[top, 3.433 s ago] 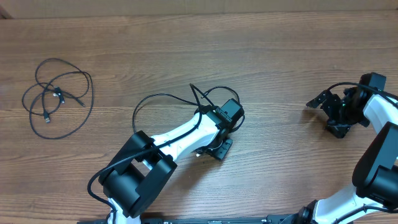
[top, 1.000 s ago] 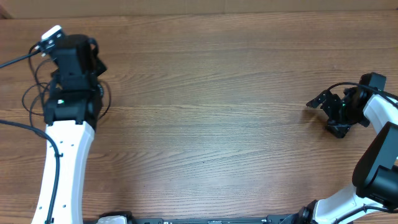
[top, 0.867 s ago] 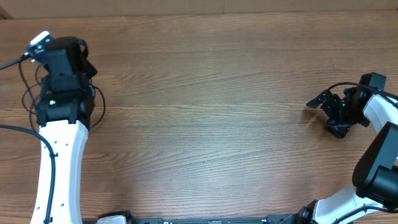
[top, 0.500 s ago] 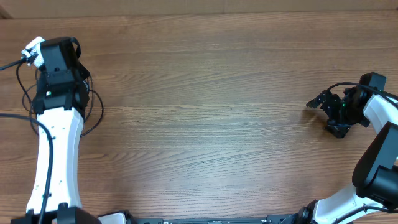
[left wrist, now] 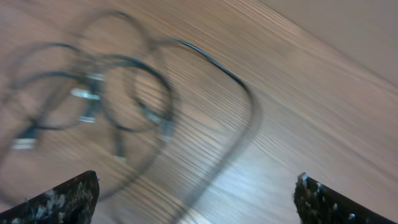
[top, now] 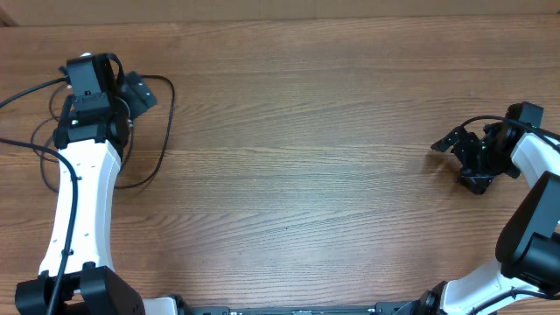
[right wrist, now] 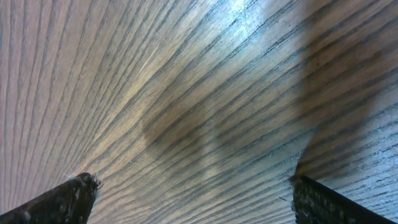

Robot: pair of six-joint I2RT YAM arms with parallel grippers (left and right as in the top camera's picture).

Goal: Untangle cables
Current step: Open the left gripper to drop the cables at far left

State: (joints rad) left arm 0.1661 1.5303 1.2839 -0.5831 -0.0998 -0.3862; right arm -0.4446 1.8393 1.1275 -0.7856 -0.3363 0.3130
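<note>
The cables point(top: 171, 118) lie at the table's far left as thin black loops, partly hidden under my left arm. One long loop curves out to the right of my left gripper point(top: 133, 94). In the left wrist view the cables point(left wrist: 214, 62) are blurred: a bundle of loops with small light plugs point(left wrist: 84, 94) on the left and one long strand bending down the middle. My left gripper point(left wrist: 196, 205) hangs above them, open, with nothing between its fingers. My right gripper point(top: 457, 162) rests at the far right, open over bare wood point(right wrist: 193, 193).
The wooden table point(top: 306, 175) stretches between the two arms. Thicker black arm cables run off the left edge point(top: 26, 92) and loop by the right wrist point(top: 477, 120).
My left gripper has opened and let go of a cable at the pile on the far left. Its long loop now lies out to the right. The right arm has not moved.
</note>
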